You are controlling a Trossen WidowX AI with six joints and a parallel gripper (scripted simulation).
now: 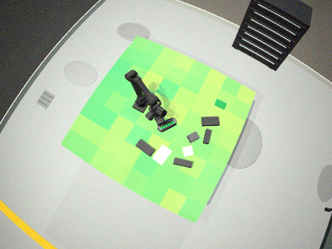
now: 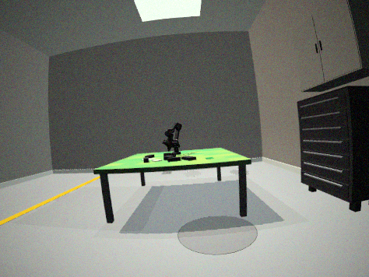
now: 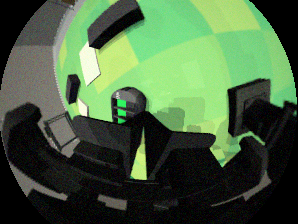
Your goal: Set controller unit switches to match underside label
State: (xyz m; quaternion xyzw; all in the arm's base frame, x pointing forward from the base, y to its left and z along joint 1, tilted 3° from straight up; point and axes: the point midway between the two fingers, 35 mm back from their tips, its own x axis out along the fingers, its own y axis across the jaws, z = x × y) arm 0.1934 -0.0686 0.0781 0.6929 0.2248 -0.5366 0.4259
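Fingers: my black fingers (image 1: 161,121) (image 2: 169,150) are clenched on nothing, a narrow tip that I judge meant for pressing rockers.
Controller unit: the dark grey, round-ended controller unit (image 1: 167,124) (image 2: 170,156) (image 3: 135,97) lies on the green patchwork desk (image 1: 105,147) (image 2: 128,169) (image 3: 190,75), just beside or under the tips; contact I can't tell. Switches face up, so its label is hidden beneath.
Switch numbers: too small for me to read; green shows along the row.
Neighbours: a dark grey rectangular block (image 1: 145,147) (image 3: 116,22) lies beside a flat white rectangular card (image 1: 162,154) (image 3: 90,65), probably clutter. No legible writing.
Far off: a black metal drawer cabinet (image 1: 273,31) (image 2: 323,140), no readable brand.
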